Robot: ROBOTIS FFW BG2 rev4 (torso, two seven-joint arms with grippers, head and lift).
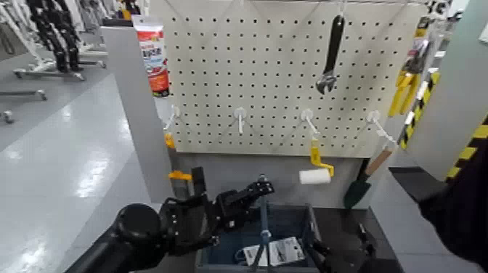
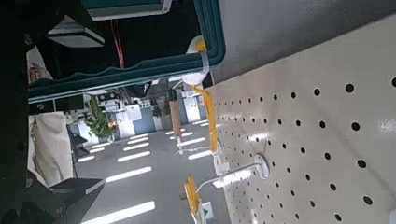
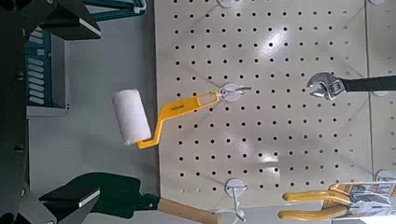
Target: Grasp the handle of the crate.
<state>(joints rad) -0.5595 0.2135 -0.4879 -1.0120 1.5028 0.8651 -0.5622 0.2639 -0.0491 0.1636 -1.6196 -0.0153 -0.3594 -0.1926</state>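
The dark blue-grey crate (image 1: 294, 216) stands on a dark table top below the pegboard. Its thin handle (image 1: 264, 218) stands upright over the crate's middle, with a small joint (image 1: 266, 234) midway. My left gripper (image 1: 260, 187) is open and has the handle's top between its fingers, not touching it. In the left wrist view the left gripper (image 2: 98, 110) is open, with the crate's handle between its fingers. My right gripper (image 1: 341, 250) is low at the crate's right side. In the right wrist view it (image 3: 98, 107) is open and empty, next to the crate's slats (image 3: 37, 65).
The white pegboard (image 1: 276, 72) behind the crate holds a black wrench (image 1: 330, 54), a yellow-handled paint roller (image 1: 315, 174), yellow pliers (image 1: 401, 91) and a green trowel (image 1: 357, 192). A grey post (image 1: 138, 109) stands to its left. White packets (image 1: 279, 250) lie in the crate.
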